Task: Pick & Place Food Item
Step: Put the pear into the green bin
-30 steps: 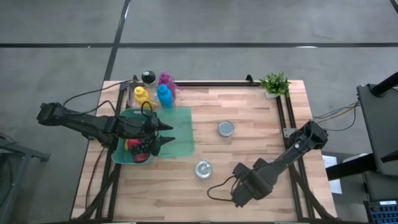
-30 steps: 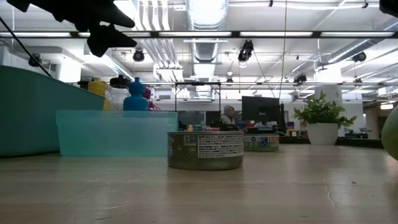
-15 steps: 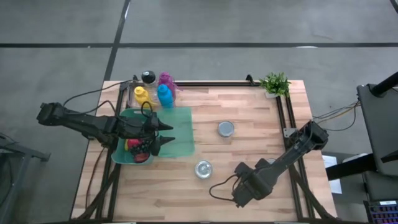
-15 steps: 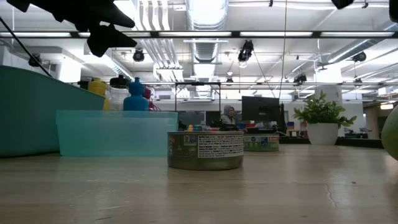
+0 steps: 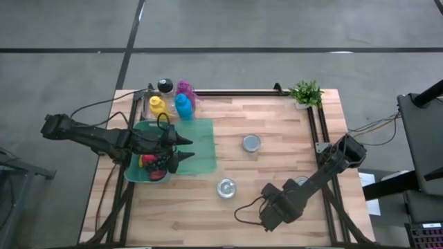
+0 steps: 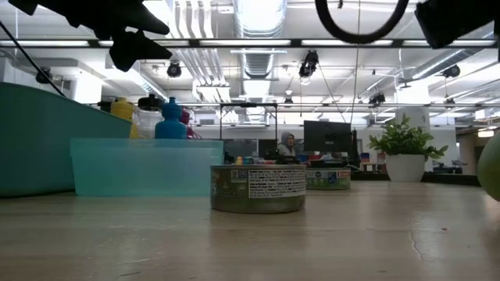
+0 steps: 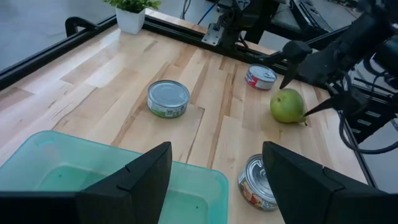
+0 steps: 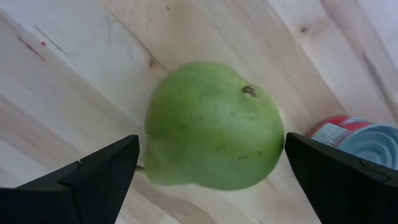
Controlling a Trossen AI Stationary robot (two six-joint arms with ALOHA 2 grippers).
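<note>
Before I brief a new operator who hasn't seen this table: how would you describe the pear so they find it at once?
Start at the wooden table and go to the right gripper, low over the near right part. Its open fingers straddle the pear, which lies on the bare wood. It is the only green, rounded fruit; its closest neighbour is a flat red-labelled tin.

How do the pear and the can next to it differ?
The pear is green and rounded; the can is flat-topped with a red label. The pear stands taller than the low can. The right gripper straddles the pear with open fingers, while nothing is at the can. Both rest on the table.
</note>
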